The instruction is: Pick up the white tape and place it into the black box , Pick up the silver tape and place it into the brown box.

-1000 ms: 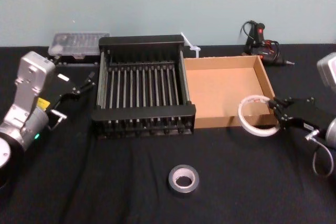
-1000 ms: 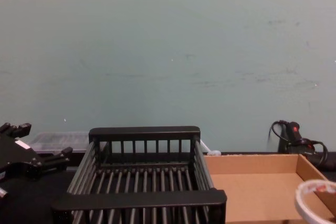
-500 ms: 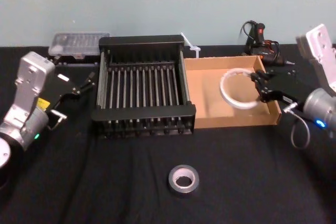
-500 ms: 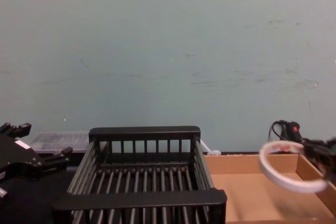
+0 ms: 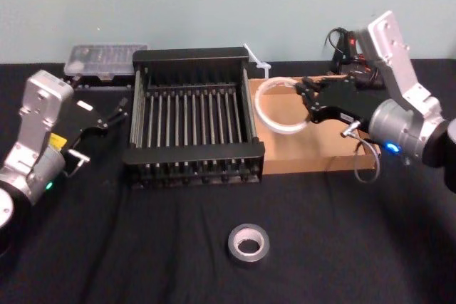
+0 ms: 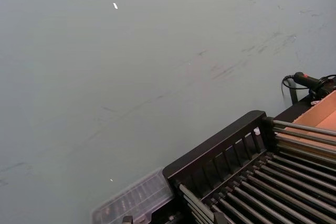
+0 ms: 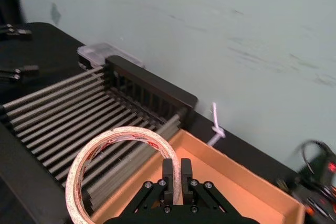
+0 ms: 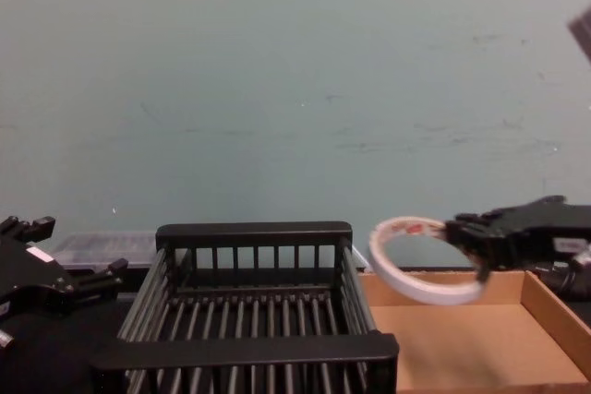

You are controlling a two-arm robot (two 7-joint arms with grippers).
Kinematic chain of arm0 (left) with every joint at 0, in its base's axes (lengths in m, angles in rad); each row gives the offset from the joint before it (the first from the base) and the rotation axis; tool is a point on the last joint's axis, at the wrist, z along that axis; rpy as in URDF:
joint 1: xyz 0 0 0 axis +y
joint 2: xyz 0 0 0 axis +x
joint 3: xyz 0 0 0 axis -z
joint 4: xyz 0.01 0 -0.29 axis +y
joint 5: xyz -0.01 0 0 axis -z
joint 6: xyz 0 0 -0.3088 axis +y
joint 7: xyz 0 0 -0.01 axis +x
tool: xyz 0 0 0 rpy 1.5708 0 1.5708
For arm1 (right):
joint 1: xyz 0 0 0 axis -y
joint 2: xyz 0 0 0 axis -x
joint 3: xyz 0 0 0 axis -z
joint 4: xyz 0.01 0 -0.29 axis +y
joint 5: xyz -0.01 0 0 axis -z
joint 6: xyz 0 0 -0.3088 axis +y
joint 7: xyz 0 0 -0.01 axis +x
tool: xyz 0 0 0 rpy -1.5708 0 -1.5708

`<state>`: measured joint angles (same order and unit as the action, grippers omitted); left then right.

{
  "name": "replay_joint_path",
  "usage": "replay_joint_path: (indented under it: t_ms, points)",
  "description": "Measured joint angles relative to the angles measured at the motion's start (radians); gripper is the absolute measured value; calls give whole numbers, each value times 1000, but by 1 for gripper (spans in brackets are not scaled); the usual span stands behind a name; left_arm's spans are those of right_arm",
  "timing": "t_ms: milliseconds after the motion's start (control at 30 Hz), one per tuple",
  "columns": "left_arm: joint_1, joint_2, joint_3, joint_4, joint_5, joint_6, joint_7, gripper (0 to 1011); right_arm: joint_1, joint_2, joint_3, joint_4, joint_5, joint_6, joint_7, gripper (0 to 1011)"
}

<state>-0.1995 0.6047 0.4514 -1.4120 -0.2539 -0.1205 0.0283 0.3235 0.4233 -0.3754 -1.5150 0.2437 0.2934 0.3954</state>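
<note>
Above the brown box (image 5: 313, 154): right pincer (image 5: 308, 99) pinching the white tape (image 5: 279, 105) in mid-air, beside the black box (image 5: 194, 114).
Step in hand appears to be transfer; next, carry leftward past the crate rim, then release. Silver tape (image 5: 249, 243) lies on the black-covered table (image 5: 142, 247). Left pincer (image 5: 114, 113) idle, jaws spread, left of the crate. Pale green wall (image 8: 295, 89) behind.

- White tape (image 5: 280, 105): opaque, matt white ring.
- Black box (image 5: 192, 115): matt black plastic rims, smooth bar slats.
- Brown box (image 5: 335, 149): plain matt cardboard.
- Silver tape (image 5: 249, 243): dull grey side, silvery top face.
- Table cover (image 5: 142, 247): black matt cloth.
- Right gripper (image 5: 308, 97): matt black fingers.
</note>
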Motion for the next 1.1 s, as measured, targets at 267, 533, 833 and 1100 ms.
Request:
replay_joint_path:
  t_ms: [267, 533, 833, 1100]
  points:
    - [0, 0, 0, 0, 0, 0, 0, 1001, 48, -32, -40, 31, -10, -7, 22, 92]
    - [0, 0, 0, 0, 0, 0, 0, 1001, 100, -70, -81, 83, -16, -15, 40, 91]
    - [0, 0, 0, 0, 0, 0, 0, 1001, 149, -110, -115, 151, -22, -24, 50, 92]
    - [0, 0, 0, 0, 0, 0, 0, 1001, 183, -139, -133, 209, -27, -24, 53, 92]
